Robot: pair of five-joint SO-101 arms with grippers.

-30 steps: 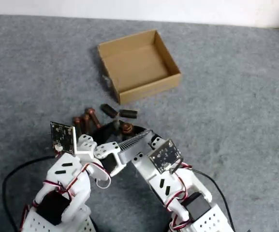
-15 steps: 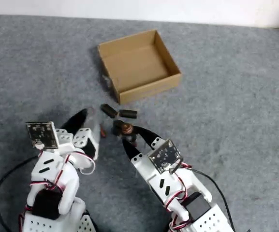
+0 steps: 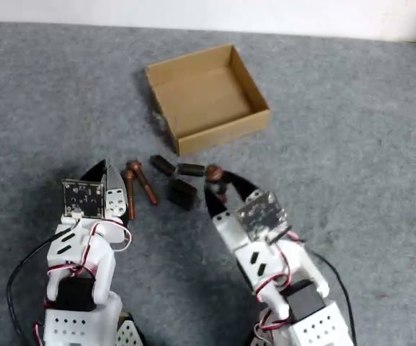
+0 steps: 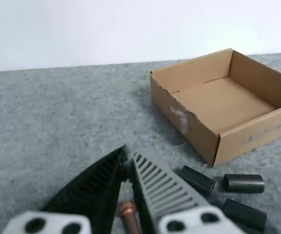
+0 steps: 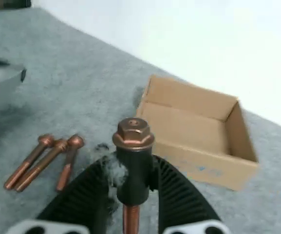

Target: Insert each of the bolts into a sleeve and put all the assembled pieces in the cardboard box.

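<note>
My right gripper [image 3: 218, 186] is shut on a black sleeve [image 5: 133, 175] with a copper bolt [image 5: 133, 135] through it, held upright well off the table in front of the cardboard box [image 3: 208, 97]. The box [image 5: 198, 129] is open and has nothing in it. My left gripper [image 3: 107, 169] is shut with nothing between its fingers [image 4: 150, 178], right beside the loose copper bolts [image 3: 139, 184]. Four black sleeves [image 3: 182, 193] lie between the two grippers. From the left wrist they lie to the right of the fingers, short of the box [image 4: 223, 105].
Grey felt covers the table. Loose bolts [image 5: 43, 158] lie together off to one side of my right gripper. A bolt tip [image 4: 126, 214] lies on the felt under my left fingers. Open felt surrounds the box on its far and right sides.
My left gripper has drawn back from the right one, swung left and shut. My right gripper has moved right and toward the box, carrying the bolt-and-sleeve piece.
</note>
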